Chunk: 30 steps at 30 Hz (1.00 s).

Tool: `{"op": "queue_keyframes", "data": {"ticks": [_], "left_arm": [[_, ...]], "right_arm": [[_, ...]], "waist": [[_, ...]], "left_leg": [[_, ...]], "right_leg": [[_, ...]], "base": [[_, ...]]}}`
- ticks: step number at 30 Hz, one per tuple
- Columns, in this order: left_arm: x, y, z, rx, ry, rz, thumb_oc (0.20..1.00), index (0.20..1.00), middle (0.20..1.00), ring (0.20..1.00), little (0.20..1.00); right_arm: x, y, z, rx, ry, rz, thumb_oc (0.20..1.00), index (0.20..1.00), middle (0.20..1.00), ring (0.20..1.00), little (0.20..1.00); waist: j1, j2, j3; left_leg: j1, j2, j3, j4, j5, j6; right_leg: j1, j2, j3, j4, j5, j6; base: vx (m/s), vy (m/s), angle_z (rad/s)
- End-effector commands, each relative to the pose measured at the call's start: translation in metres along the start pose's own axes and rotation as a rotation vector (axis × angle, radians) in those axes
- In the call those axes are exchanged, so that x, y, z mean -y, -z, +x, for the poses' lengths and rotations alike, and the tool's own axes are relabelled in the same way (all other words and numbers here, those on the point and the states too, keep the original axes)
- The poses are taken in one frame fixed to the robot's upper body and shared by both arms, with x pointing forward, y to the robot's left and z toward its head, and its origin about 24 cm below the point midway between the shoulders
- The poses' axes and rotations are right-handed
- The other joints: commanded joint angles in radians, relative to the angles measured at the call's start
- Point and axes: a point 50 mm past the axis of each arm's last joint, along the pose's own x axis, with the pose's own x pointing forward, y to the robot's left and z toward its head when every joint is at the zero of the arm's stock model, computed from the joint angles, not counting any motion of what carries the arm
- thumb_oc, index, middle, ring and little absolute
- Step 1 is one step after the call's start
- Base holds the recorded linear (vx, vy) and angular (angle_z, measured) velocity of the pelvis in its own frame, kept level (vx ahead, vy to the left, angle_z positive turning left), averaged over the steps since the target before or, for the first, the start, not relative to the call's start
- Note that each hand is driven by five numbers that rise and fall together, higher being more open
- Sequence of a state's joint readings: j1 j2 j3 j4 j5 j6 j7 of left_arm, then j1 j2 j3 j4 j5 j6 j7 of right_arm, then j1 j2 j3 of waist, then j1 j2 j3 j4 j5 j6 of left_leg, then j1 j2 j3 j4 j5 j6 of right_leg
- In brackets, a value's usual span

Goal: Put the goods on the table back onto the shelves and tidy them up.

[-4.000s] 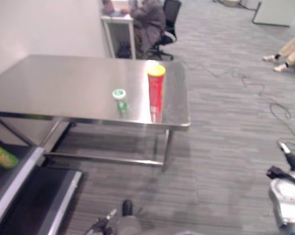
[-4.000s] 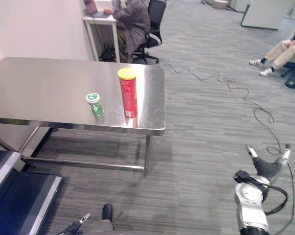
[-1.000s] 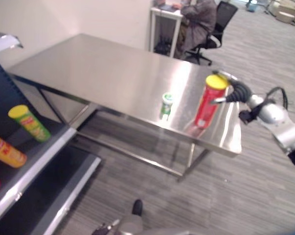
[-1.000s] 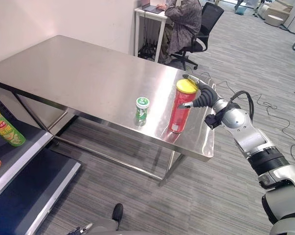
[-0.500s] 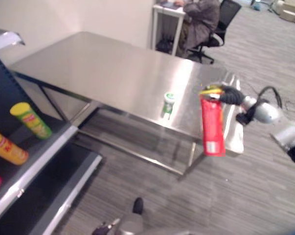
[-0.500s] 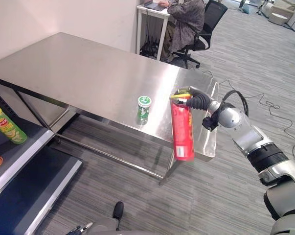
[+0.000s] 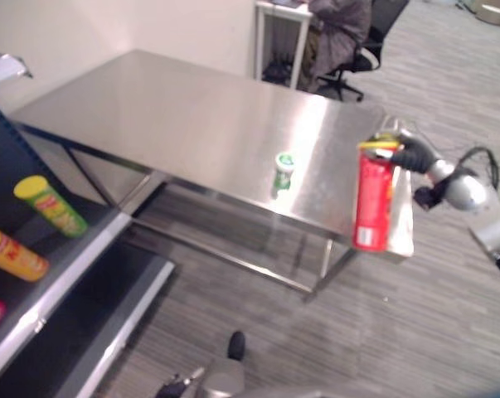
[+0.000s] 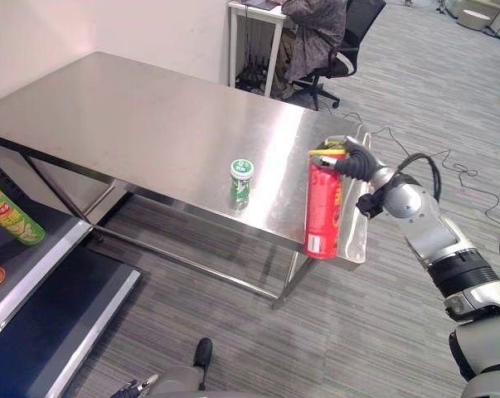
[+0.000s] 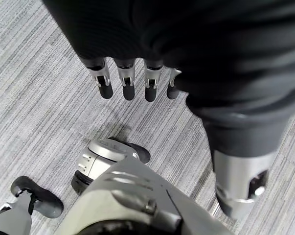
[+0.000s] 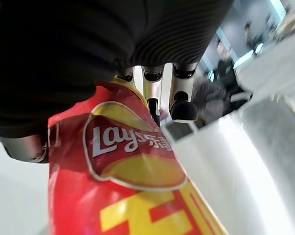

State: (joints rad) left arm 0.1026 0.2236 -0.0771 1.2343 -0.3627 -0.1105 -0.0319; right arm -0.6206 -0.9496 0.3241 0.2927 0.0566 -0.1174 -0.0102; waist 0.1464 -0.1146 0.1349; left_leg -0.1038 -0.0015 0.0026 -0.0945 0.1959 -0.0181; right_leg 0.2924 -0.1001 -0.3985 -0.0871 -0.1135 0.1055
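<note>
While right robot hand [image 8: 355, 162] grips its yellow-lidded top, tall red chip can [image 8: 322, 211] hangs seemingly upright

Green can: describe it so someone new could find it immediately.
On the steel table, look toward the front edge near the right end. The green can stands there upright and alone, short with a pale lid, unlike the tall red tube that the right hand holds beyond the edge.
</note>
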Motion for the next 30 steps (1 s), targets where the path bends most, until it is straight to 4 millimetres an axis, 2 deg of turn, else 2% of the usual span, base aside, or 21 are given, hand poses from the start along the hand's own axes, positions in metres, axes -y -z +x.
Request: {"op": "queue_keyframes", "data": {"ticks": [1,2,3,5,8,9,10,11,12,14,15,16,18,20,23,24,27,28,29,30], "left_arm": [[0.034,-0.010,0.005,0.018,0.073,0.105,1.000,1.000,1.000,1.000,1.000],[0.033,-0.011,0.005,0.019,0.061,0.114,1.000,1.000,1.000,1.000,1.000],[0.032,-0.011,0.005,0.020,0.060,0.118,1.000,1.000,1.000,1.000,1.000],[0.028,-0.012,0.005,0.020,0.040,0.129,1.000,1.000,1.000,1.000,1.000],[0.022,-0.016,0.005,0.037,0.020,0.127,1.000,1.000,1.000,1.000,1.000],[0.020,-0.020,0.005,0.049,0.013,0.121,1.000,1.000,1.000,1.000,1.000],[0.020,-0.020,0.005,0.049,0.013,0.121,1.000,1.000,1.000,1.000,1.000],[0.017,-0.029,0.006,0.076,-0.003,0.111,1.000,1.000,1.000,1.000,1.000],[0.018,-0.039,0.007,0.117,-0.002,0.112,1.000,1.000,1.000,1.000,1.000],[0.018,-0.040,0.007,0.117,-0.003,0.114,1.000,1.000,1.000,1.000,1.000],[0.019,-0.052,0.007,0.164,0.000,0.112,1.000,1.000,1.000,1.000,1.000],[0.019,-0.055,0.007,0.171,0.001,0.110,1.000,1.000,1.000,1.000,1.000],[0.018,-0.052,0.007,0.161,-0.002,0.119,1.000,1.000,1.000,1.000,1.000],[0.021,-0.044,0.007,0.137,0.005,0.090,1.000,1.000,1.000,1.000,1.000],[0.023,-0.040,0.007,0.125,0.011,0.082,1.000,1.000,1.000,1.000,1.000],[0.029,-0.034,0.006,0.109,0.028,0.075,1.000,1.000,1.000,1.000,1.000],[0.024,-0.021,0.005,0.057,0.001,-0.006,1.000,1.000,1.000,1.000,1.000],[0.019,-0.014,0.004,0.036,-0.021,-0.054,1.000,1.000,1.000,1.000,1.000],[0.011,-0.003,0.003,-0.002,-0.056,-0.112,1.000,1.000,1.000,1.000,1.000],[0.011,-0.003,0.003,-0.001,-0.056,-0.112,1.000,1.000,1.000,1.000,1.000]], "right_arm": [[0.046,-0.032,0.001,0.138,0.272,-0.113,0.200,0.200,0.200,0.200,0.200],[0.056,-0.039,-0.005,0.170,0.378,-0.141,0.200,0.200,0.200,0.200,0.200],[0.056,-0.038,-0.006,0.166,0.380,-0.141,0.200,0.200,0.200,0.200,0.200],[0.063,-0.051,-0.010,0.221,0.485,-0.162,0.200,0.200,0.200,0.200,0.200],[0.067,-0.069,-0.016,0.291,0.580,-0.209,0.200,0.200,0.200,0.200,0.200],[0.067,-0.076,-0.018,0.316,0.608,-0.213,0.200,0.200,0.200,0.200,0.200],[0.067,-0.075,-0.018,0.316,0.608,-0.213,0.200,0.200,0.200,0.200,0.200],[0.065,-0.078,-0.026,0.336,0.637,-0.198,0.200,0.200,0.200,0.200,0.200],[0.067,-0.077,-0.039,0.340,0.671,-0.203,0.200,0.200,0.200,0.200,0.200],[0.067,-0.076,-0.040,0.337,0.672,-0.204,0.200,0.200,0.200,0.200,0.200],[0.072,-0.077,-0.053,0.351,0.712,-0.216,0.200,0.200,0.200,0.200,0.200],[0.074,-0.083,-0.058,0.387,0.733,-0.214,0.200,0.200,0.200,0.200,0.200],[0.074,-0.092,-0.066,0.435,0.765,-0.201,0.200,0.200,0.200,0.200,0.200],[0.078,-0.102,-0.078,0.498,0.817,-0.218,0.200,0.200,0.200,0.200,0.200],[0.082,-0.106,-0.085,0.519,0.849,-0.238,0.200,0.200,0.200,0.200,0.200],[0.091,-0.114,-0.090,0.556,0.903,-0.283,0.200,0.200,0.200,0.200,0.200],[0.102,-0.121,-0.098,0.574,0.943,-0.338,0.200,0.200,0.200,0.200,0.200],[0.103,-0.121,-0.100,0.577,0.941,-0.348,0.200,0.200,0.200,0.200,0.200],[0.107,-0.125,-0.105,0.589,0.956,-0.373,0.200,0.200,0.200,0.200,0.200],[0.107,-0.125,-0.105,0.589,0.957,-0.373,0.200,0.200,0.200,0.200,0.200]], "waist": [[0.032,0.041,-0.038],[0.030,0.047,-0.039],[0.032,0.043,-0.042],[0.031,0.053,-0.041],[0.030,0.077,-0.025],[0.028,0.083,-0.016],[0.029,0.083,-0.016],[0.010,0.089,-0.003],[-0.003,0.082,-0.006],[0.001,0.083,-0.011],[-0.011,0.075,-0.014],[-0.007,0.072,-0.016],[0.003,0.067,-0.022],[0.007,0.066,-0.005],[0.000,0.070,0.004],[-0.002,0.080,0.037],[-0.039,0.064,0.053],[-0.043,0.054,0.047],[-0.055,0.039,0.036],[-0.056,0.040,0.036]], "left_leg": [[0.179,0.075,-0.017,0.007,-0.182,-0.070],[0.181,0.072,-0.016,0.007,-0.186,-0.067],[0.176,0.070,-0.018,0.007,-0.182,-0.065],[0.177,0.066,-0.015,0.007,-0.186,-0.056],[0.182,0.073,-0.007,0.007,-0.179,-0.044],[0.181,0.075,-0.007,0.007,-0.172,-0.039],[0.180,0.075,-0.006,0.007,-0.172,-0.039],[0.165,0.073,-0.031,0.007,-0.152,-0.036],[0.141,0.063,-0.064,0.007,-0.139,-0.037],[0.135,0.066,-0.064,0.007,-0.136,-0.038],[0.114,0.057,-0.102,0.007,-0.116,-0.044],[0.101,0.060,-0.114,0.007,-0.104,-0.051],[0.078,0.068,-0.137,0.007,-0.085,-0.063],[0.024,0.088,-0.189,0.007,-0.029,-0.098],[0.004,0.093,-0.217,0.007,-0.009,-0.110],[-0.032,0.098,-0.203,0.015,0.020,-0.118],[-0.030,0.126,-0.024,0.090,-0.020,-0.083],[-0.017,0.128,0.001,0.124,-0.054,-0.078],[0.019,0.130,0.032,0.190,-0.125,-0.073],[0.015,0.130,0.031,0.194,-0.124,-0.071]], "right_leg": [[-0.071,-0.073,-0.008,0.056,0.091,0.034],[-0.073,-0.079,-0.009,0.066,0.091,0.036],[-0.077,-0.080,-0.010,0.066,0.095,0.036],[-0.089,-0.088,-0.005,0.093,0.092,0.039],[-0.142,-0.100,0.015,0.200,0.091,0.046],[-0.176,-0.107,0.044,0.258,0.094,0.055],[-0.177,-0.107,0.044,0.259,0.094,0.055],[-0.200,-0.081,0.135,0.286,0.089,0.065],[-0.184,-0.031,0.262,0.249,0.042,0.051],[-0.189,-0.029,0.263,0.245,0.047,0.050],[-0.166,0.015,0.371,0.221,0.011,0.022],[-0.148,0.026,0.383,0.199,0.000,0.008],[-0.115,0.037,0.357,0.147,-0.019,-0.009],[-0.086,0.075,0.343,0.091,-0.025,-0.033],[-0.077,0.089,0.325,0.075,-0.022,-0.038],[-0.084,0.095,0.298,0.083,-0.015,-0.046],[-0.122,0.072,0.250,0.097,0.009,-0.054],[-0.125,0.060,0.243,0.088,0.013,-0.054],[-0.139,0.032,0.222,0.071,0.045,-0.054],[-0.140,0.033,0.221,0.069,0.049,-0.054]], "base": [[0.00,0.000,0.00],[0.00,0.000,0.00],[0.00,0.000,0.00],[-0.02,0.010,-0.01],[-0.07,0.012,-0.05],[-0.08,-0.005,-0.05],[-0.15,-0.050,-0.03],[-0.19,-0.118,0.00],[-0.19,-0.118,0.27],[-0.08,-0.081,0.56],[-0.12,-0.172,0.66],[-0.17,-0.234,0.98],[-0.15,-0.223,0.98],[-0.22,-0.265,0.56],[-0.21,-0.126,0.71],[-0.35,-0.067,0.57],[-0.38,-0.023,0.63],[-0.34,0.021,0.68],[-0.21,0.020,0.54],[-0.22,0.032,0.42]]}}
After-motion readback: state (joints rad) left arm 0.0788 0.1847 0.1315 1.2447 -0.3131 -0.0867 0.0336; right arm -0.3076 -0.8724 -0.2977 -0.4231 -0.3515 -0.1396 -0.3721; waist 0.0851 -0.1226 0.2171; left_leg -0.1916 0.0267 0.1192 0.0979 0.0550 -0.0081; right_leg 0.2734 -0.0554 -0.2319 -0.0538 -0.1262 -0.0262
